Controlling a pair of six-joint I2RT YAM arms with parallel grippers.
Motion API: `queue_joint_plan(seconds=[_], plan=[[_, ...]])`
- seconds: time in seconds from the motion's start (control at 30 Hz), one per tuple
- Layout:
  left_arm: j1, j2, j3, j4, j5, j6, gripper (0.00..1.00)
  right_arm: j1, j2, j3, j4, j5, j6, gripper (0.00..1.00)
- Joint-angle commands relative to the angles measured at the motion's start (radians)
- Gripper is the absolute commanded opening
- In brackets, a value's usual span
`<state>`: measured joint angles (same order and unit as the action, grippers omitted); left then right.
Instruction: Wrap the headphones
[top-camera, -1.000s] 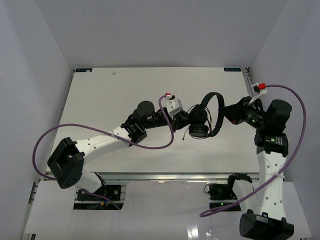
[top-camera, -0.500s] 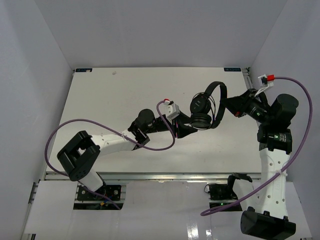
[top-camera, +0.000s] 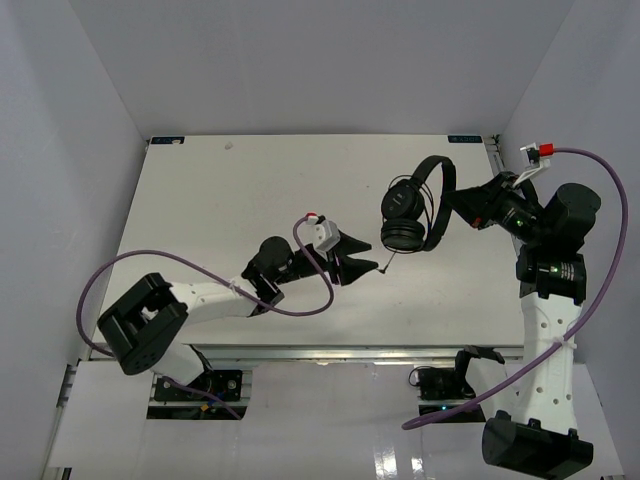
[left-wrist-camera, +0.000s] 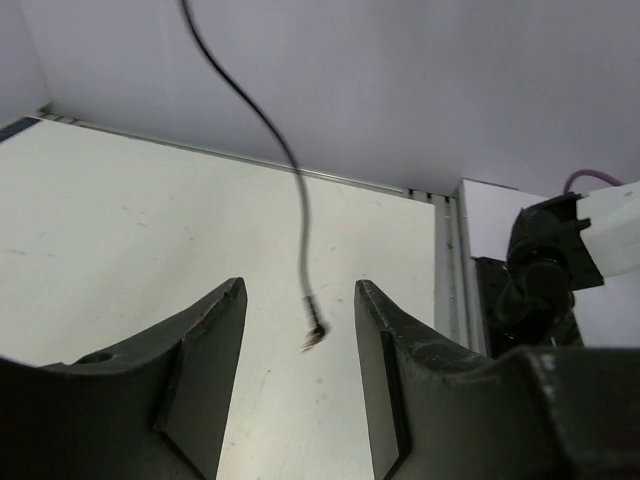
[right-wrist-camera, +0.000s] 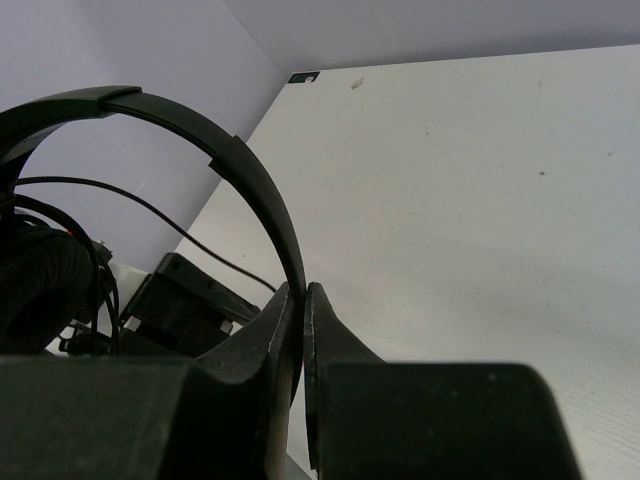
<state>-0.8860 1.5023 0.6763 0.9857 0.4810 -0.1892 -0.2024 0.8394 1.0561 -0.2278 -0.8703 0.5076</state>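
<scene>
The left gripper (left-wrist-camera: 300, 292) is well above the table with its jaws spread wide and nothing between them but the hanging cord (left-wrist-camera: 262, 122). The cord's plug (left-wrist-camera: 313, 338) dangles in the gap, touching neither finger. To the right the headphones (top-camera: 404, 218) are lifted off the surface, earcups downward. The right gripper (right-wrist-camera: 303, 292) is clamped tight on the thin headband (right-wrist-camera: 250, 180). A few strands of cord lie against one earcup (right-wrist-camera: 40, 290), so the winding looks partly done and the loose tail is what remains.

The step in hand appears to be catching that tail. The next move probably calls for closing the left jaws on the cord just above the plug, a thin and swinging target. The tail would then be led round the earcups while the right arm keeps the headband steady.

The white table (top-camera: 250, 200) is matt, with a few faint marks. Plain pale walls (top-camera: 300, 60) enclose it on the left, far and right sides.
</scene>
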Motion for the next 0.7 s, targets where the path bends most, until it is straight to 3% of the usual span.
queue_joint_plan(seconds=[0.0, 0.13, 0.3, 0.47, 0.67], plan=[[-0.018, -0.145, -0.057, -0.001, -0.198, 0.089, 0.58, -0.003, -0.010, 0.033, 0.068, -0.017, 0.034, 0.08], [-0.032, -0.098, -0.034, 0.013, -0.151, 0.052, 0.62, -0.003, -0.013, 0.016, 0.093, -0.016, 0.043, 0.08], [-0.083, 0.057, 0.106, -0.007, -0.055, 0.040, 0.72, -0.002, -0.020, 0.016, 0.088, -0.019, 0.042, 0.08], [-0.115, 0.170, 0.251, -0.099, -0.113, 0.089, 0.75, -0.003, -0.033, 0.009, 0.078, -0.019, 0.029, 0.08], [-0.116, 0.195, 0.275, -0.151, -0.200, 0.120, 0.52, -0.003, -0.039, 0.004, 0.083, -0.025, 0.035, 0.08]])
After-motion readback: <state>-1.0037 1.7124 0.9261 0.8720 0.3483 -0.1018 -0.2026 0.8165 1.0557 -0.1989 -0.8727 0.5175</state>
